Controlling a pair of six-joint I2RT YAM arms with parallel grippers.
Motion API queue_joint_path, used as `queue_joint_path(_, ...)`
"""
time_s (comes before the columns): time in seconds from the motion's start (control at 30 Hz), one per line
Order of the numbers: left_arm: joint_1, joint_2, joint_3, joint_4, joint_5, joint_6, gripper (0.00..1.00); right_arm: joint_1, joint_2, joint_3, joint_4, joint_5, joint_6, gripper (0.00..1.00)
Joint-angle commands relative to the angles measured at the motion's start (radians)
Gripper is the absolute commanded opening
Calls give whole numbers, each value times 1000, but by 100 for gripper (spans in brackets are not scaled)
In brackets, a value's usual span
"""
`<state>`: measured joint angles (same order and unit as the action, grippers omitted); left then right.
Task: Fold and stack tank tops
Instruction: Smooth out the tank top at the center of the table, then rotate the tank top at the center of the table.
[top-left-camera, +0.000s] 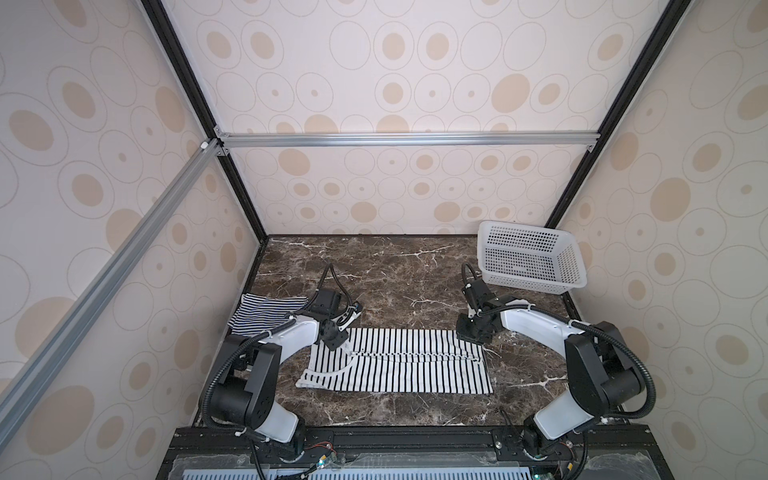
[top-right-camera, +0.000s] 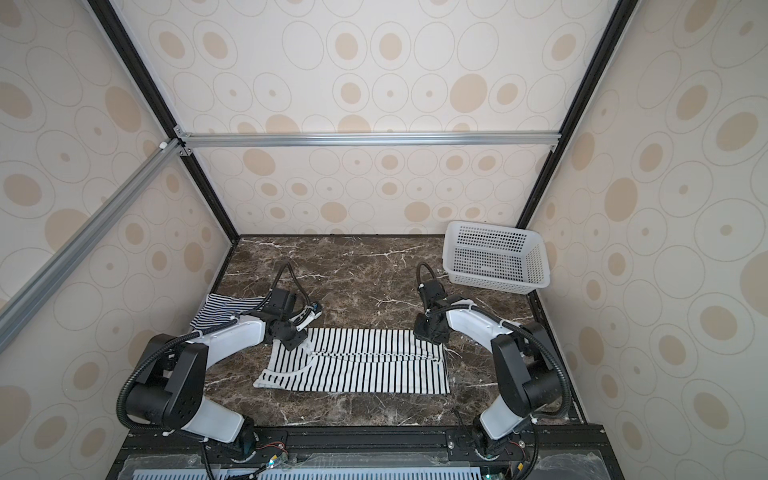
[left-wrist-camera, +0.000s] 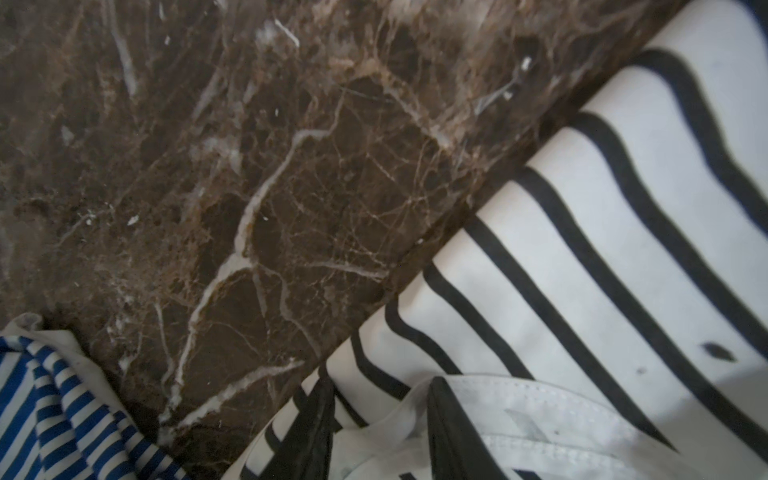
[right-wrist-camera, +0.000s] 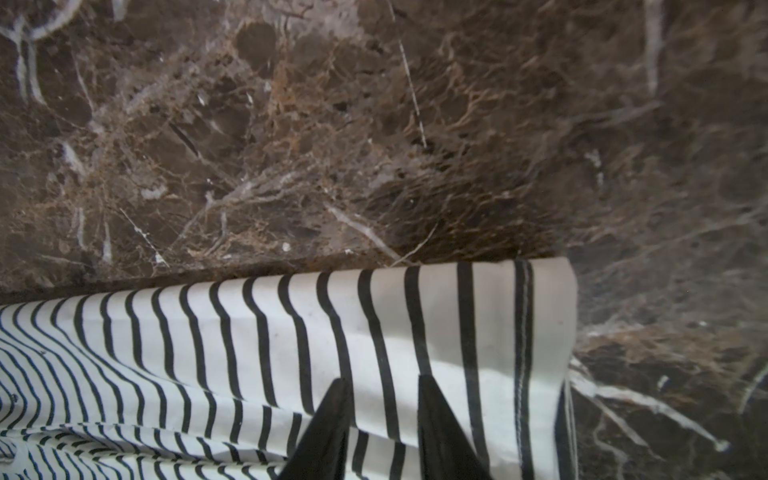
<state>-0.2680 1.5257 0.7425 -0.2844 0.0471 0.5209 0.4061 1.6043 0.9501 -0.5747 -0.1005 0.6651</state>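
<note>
The white tank top (top-left-camera: 407, 365) with wide-spaced black stripes lies folded lengthwise across the middle of the marble table, strap end to the left. My left gripper (top-left-camera: 336, 344) sits at its far left corner. In the left wrist view the gripper (left-wrist-camera: 382, 419) has a bunch of white hem between its fingers (left-wrist-camera: 316, 424). My right gripper (top-left-camera: 471, 336) is at the far right corner, and in its wrist view (right-wrist-camera: 384, 399) it is closed on a ridge of the same top (right-wrist-camera: 291, 332). The dense-striped tank top (top-left-camera: 266, 311) lies crumpled at the left wall, behind my left arm.
A white perforated basket (top-left-camera: 519, 239) stands tilted in the far right corner. The enclosure walls close in on both sides. My two arm bases stand at the table's near edge (top-left-camera: 374, 424).
</note>
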Motion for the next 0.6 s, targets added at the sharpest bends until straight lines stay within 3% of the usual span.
queue_joint_path(0.0,4,45,23,-15,-22,39,37,7,27,16,-28,24,-3,31)
queue_joint_path(0.23,-5,212,204,-67,-12,68,35,0,36,0,-66,86,24,31)
queue_joint_path(0.57,-52,640,789,-246,1,80,34,26,-17,-65,-89,101,48,31)
